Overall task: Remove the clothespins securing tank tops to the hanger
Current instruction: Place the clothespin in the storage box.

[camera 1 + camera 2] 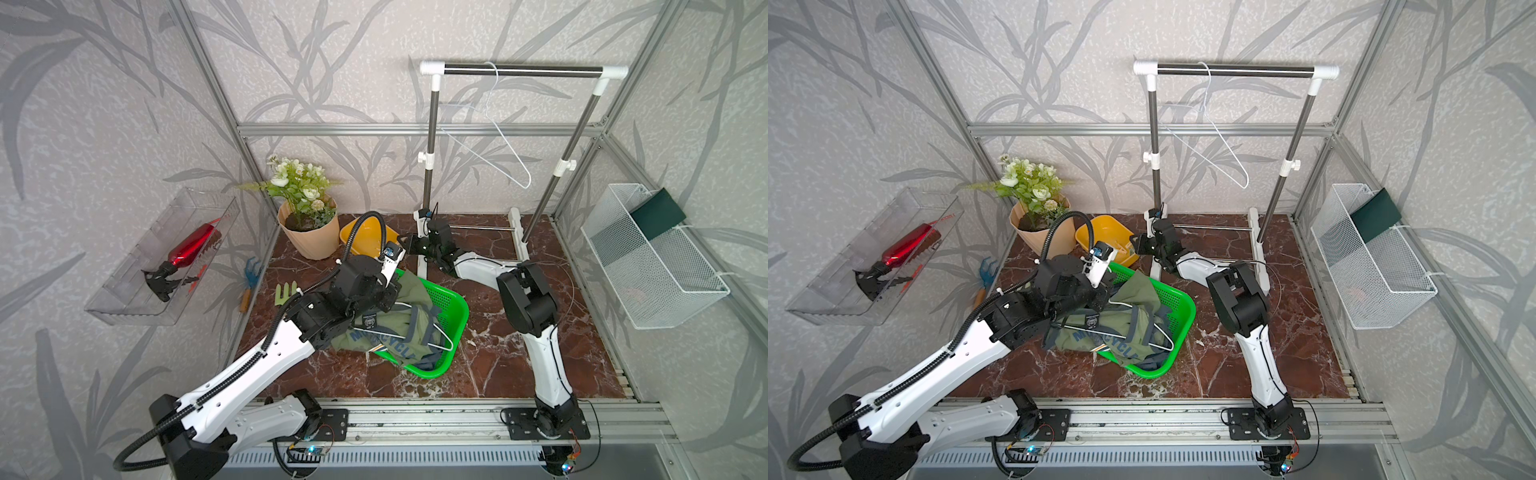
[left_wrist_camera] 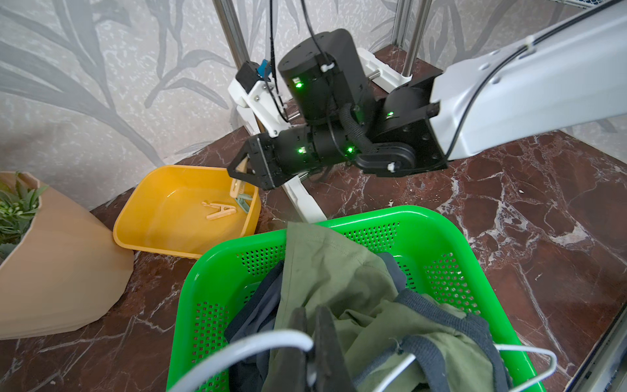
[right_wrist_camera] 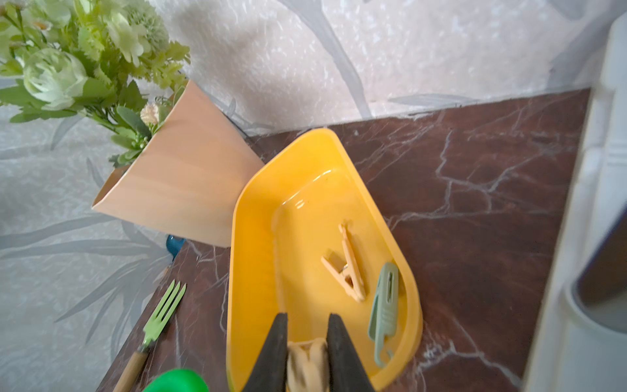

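Near the back edge of the desk point(image 3: 475, 169), right gripper point(image 3: 307, 322) pinches a pale tan clothespin point(image 3: 307, 363) over the yellow plastic tray point(image 3: 258, 237): open low, inside its rim. Left gripper point(image 2: 311, 319) pinches the white wire hanger point(image 2: 278, 338).

Lower centre in a top view, we read navy "MOTORCYCLE", some letters hidden, across the olive tank top point(image 1: 409, 291).

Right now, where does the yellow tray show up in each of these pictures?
In a top view: yellow tray mid-picture, just right of the tan flower pot.
In a top view: the tray again right of the pot.
Left wrist: the tray between the pot and the right gripper.
Right wrist: the tray directly ahead of the right gripper, pot alongside.
Shared landmark: the tan flower pot.
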Robot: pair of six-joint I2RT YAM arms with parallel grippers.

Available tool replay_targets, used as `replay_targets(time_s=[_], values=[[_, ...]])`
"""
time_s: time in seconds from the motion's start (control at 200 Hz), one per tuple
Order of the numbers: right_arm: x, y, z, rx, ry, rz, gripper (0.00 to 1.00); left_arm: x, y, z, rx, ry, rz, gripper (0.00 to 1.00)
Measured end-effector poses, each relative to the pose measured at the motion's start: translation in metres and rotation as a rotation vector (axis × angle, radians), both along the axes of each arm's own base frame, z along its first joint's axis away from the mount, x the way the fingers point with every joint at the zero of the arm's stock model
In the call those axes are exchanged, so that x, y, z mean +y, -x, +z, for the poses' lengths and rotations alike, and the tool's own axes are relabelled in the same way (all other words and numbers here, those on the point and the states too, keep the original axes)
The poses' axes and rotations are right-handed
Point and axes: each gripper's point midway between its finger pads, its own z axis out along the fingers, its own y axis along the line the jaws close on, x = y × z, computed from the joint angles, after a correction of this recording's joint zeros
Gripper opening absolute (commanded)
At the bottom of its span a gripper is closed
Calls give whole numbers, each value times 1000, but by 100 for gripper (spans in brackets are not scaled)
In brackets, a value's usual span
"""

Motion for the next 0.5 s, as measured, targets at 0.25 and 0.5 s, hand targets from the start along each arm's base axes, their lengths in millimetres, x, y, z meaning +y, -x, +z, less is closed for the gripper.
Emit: replay_targets(time_s=[0.25,0.5], values=[[27,-17,-12,-27,4,-77,28,1,-1,-1,6,7,2,0],[37,-27,-15,-9,59,-95,99,2,-2,-1,10,13,0,0]])
